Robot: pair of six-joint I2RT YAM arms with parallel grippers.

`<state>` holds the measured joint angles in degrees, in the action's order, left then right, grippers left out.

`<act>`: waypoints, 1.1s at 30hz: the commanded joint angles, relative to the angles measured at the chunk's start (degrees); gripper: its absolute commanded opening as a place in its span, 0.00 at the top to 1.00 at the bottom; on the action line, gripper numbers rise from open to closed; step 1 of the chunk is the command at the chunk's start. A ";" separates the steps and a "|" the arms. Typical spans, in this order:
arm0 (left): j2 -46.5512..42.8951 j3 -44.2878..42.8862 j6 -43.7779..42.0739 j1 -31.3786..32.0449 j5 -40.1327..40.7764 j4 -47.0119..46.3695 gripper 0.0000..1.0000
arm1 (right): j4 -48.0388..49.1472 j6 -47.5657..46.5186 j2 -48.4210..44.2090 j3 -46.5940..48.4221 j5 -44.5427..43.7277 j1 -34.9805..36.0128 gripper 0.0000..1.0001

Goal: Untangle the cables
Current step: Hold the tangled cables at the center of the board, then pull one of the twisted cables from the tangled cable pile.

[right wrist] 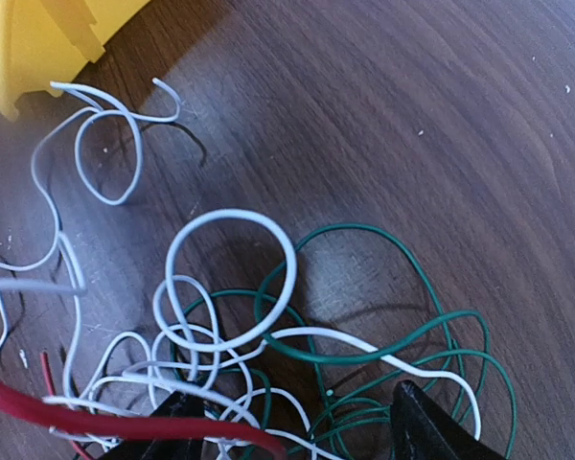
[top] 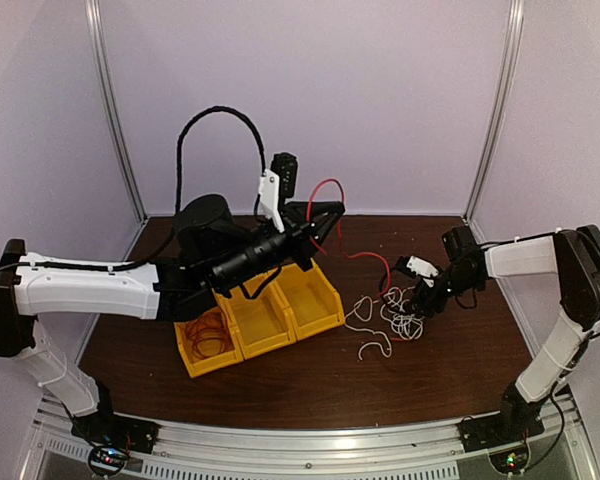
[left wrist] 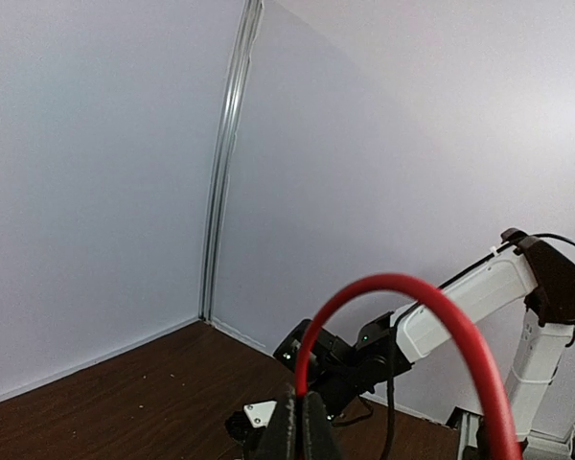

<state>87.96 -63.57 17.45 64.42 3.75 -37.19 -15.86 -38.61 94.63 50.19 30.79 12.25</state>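
My left gripper (top: pixel 321 216) is shut on a red cable (top: pixel 327 185) and holds it raised above the yellow bins. In the left wrist view the cable (left wrist: pixel 402 284) arches up from the closed gripper (left wrist: pixel 302 414). It runs down to a tangle of white cables (top: pixel 405 318) on the table at the right. My right gripper (top: pixel 421 296) is low over that tangle, open, jaws wide apart (right wrist: pixel 302 431). White loops (right wrist: pixel 230 278) and green loops (right wrist: pixel 402 316) lie between its fingers. The red cable (right wrist: pixel 67 414) crosses the left finger.
Three joined yellow bins (top: pixel 280 312) stand mid-table; the leftmost holds coiled red cables (top: pixel 208 335). A bin corner shows in the right wrist view (right wrist: pixel 38 43). A loose white strand (top: pixel 373 347) lies in front of the tangle. The enclosure walls and posts surround the wooden table (top: pixel 310 385).
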 commanded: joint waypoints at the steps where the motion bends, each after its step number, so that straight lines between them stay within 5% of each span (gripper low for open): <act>1: -3.75 1.03 -1.93 -0.64 1.74 -1.11 1.00 | 1.67 2.31 2.21 1.48 -2.92 0.22 0.36; 8: -9.32 0.37 -5.32 -0.62 3.69 1.80 1.00 | 1.25 3.33 5.74 2.08 -5.68 0.16 0.62; 20: -20.66 -12.31 -22.43 -0.64 14.10 15.88 1.00 | 0.66 4.16 6.39 2.67 -5.34 -1.41 0.60; 33: -28.89 -19.61 -36.13 -0.68 24.22 19.78 1.00 | -0.16 4.38 5.92 2.89 -5.12 -1.77 0.56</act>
<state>59.22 -82.67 -14.00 64.05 24.29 -19.46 -14.74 -34.48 100.27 52.23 26.96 10.96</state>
